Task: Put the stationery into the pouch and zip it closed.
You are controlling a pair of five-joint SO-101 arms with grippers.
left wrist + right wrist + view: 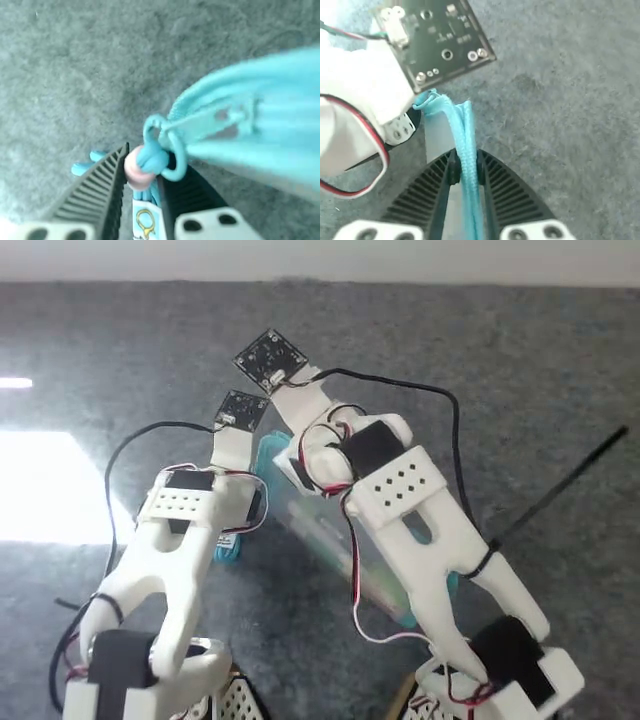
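Grey table (520, 360) beneath: left gripper (146, 161) pinches the zipper pull (154, 156) beside a yellow-marked tag (145, 220), right gripper (466, 159) clamps the pouch (462, 122) by its edge.

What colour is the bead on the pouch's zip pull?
Pale pink: the bead sits beside the turquoise knot. The left wrist view shows it best.

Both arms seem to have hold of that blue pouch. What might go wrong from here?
1. The left end effector pinches only the small knotted pull cord of the pouch; a tug might slip it free.
2. The right end effector clamps just a thin pouch edge; if that slides, the pouch may drag instead of zipping.
3. The other arm's circuit board sits close to it, so the arms could bump.
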